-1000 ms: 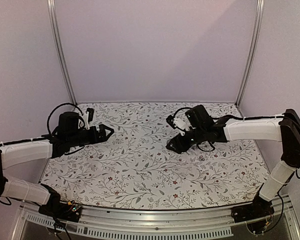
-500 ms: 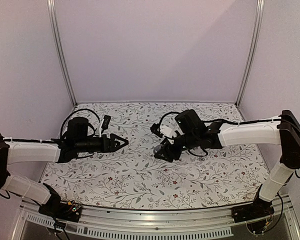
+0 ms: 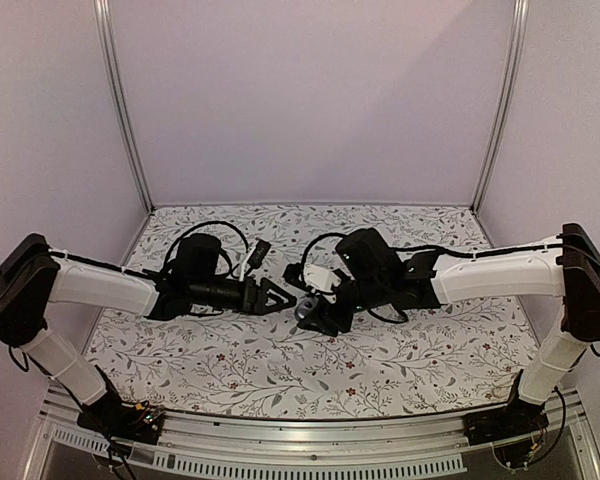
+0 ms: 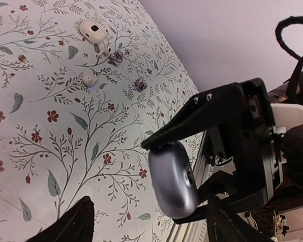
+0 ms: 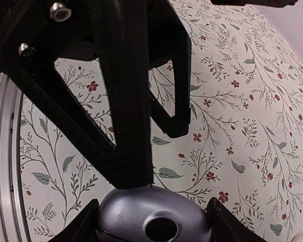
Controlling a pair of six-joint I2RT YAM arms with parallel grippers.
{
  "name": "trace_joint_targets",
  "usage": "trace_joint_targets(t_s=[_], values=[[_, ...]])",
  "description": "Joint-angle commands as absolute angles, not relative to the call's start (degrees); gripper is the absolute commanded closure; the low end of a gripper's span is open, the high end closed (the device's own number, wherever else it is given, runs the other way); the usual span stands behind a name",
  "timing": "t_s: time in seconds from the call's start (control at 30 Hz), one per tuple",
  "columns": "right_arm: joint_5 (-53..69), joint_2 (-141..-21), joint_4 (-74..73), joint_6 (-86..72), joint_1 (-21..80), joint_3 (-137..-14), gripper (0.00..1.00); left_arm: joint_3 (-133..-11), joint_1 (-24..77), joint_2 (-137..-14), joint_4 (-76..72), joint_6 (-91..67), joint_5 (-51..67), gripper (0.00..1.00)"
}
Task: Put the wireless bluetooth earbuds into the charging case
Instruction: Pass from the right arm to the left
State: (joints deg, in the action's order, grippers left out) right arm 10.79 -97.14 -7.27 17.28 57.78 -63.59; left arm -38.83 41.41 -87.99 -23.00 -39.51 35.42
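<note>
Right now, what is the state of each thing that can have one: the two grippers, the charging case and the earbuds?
left gripper: open, empty, close to the case.
right gripper: shut on the charging case.
charging case: held off the table, lid looks closed.
earbuds: lying loose on the table, not in the case.

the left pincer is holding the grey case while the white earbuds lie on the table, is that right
Not quite: the right pincer holds the grey case; the left pincer is open. The left wrist view shows the case in the other arm's grip. The white earbuds do lie on the table.
</note>
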Motion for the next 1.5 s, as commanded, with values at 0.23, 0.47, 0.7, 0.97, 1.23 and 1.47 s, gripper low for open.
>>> trace_joint_targets(t_s=[0.23, 0.47, 0.7, 0.97, 1.23, 1.47], values=[[5.63, -95.77, -7.11, 20.73, 59.48, -65.38, 0.46, -42.64, 44.46, -93.32, -28.14, -41.64, 39.29, 0.31], [2.52, -96.23, -6.21, 20.49, 59.79, -65.43, 0.48, -43.07, 45.17, -95.24, -30.87, -43.27, 40.17, 0.43], [1.47, -95.99, -5.12, 20.04, 59.77, -65.30, 0.49, -43.07, 46.26, -96.87, -33.71, -45.07, 39.99, 0.49], [0.42, -95.02, -4.33, 19.98, 59.78, -64.33, 0.46, -43.15, 46.76, -98.00, -36.03, -46.15, 40.28, 0.71], [0.92, -91.13, -3.92, 18.32, 59.79, -61.53, 0.19, -42.72, 46.77, -96.66, -33.41, -43.02, 39.39, 0.90], [7.14, -83.01, -8.25, 14.64, 58.39, -59.18, 0.10, -47.44, 46.85, -92.96, -13.29, -26.56, 30.83, 0.96]])
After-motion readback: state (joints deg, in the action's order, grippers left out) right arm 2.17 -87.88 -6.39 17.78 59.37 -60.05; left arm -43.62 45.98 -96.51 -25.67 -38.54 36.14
